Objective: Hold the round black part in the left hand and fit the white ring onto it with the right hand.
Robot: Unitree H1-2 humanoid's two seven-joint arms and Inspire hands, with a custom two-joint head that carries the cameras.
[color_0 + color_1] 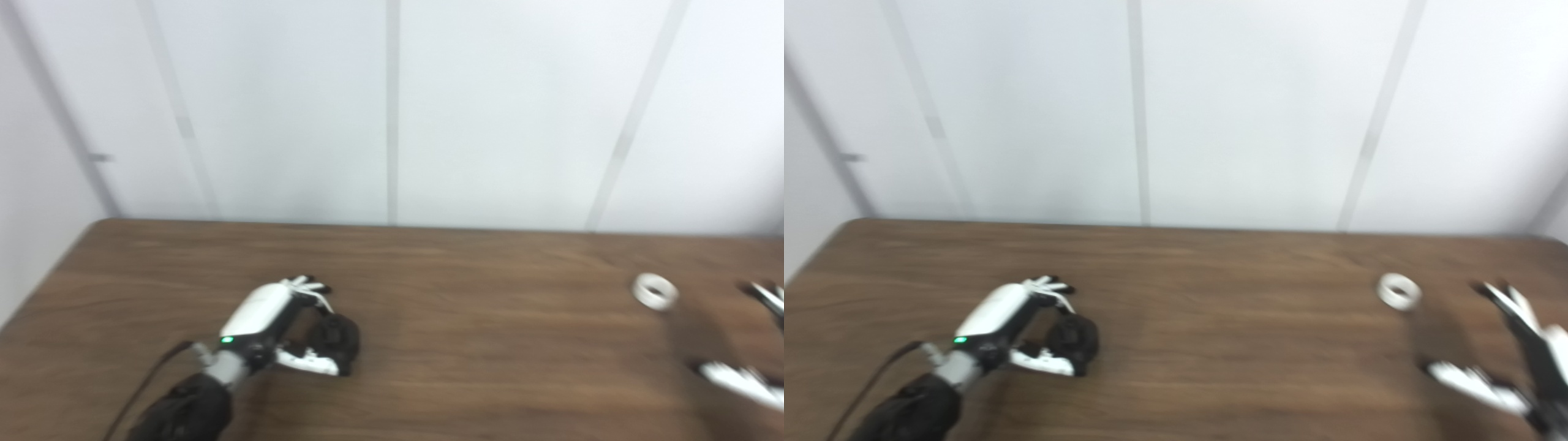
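Two head cameras look down at the same brown wooden table from spots a little apart, and both pictures are blurred. The right eye view takes in more of the right hand, showing its upper fingers, its lower white thumb and the dark body between them at the picture's edge. The left eye view cuts that hand off, so only the tips of the fingers and the thumb show at the right border. The right eye view also shows the table's far right corner, which the left eye view leaves out.

There is one round black part, one white ring, and two robot hands, one on each side.

The left hand lies low on the table at the near left, its white back turned up and a small green light glowing near the wrist. Its fingers curl over the black part from the far side, and the thumb reaches along the near side, so the part sits between them in a narrow grasp. The part appears to rest on the table top, though the blur makes it hard to be sure.

The right hand is spread wide, fingers and thumb well apart, and it holds nothing. The white ring lies on the table on the right side, just beside the fingers of this hand but not touching them, and well apart from the black part.

A pale panelled wall stands behind the table.
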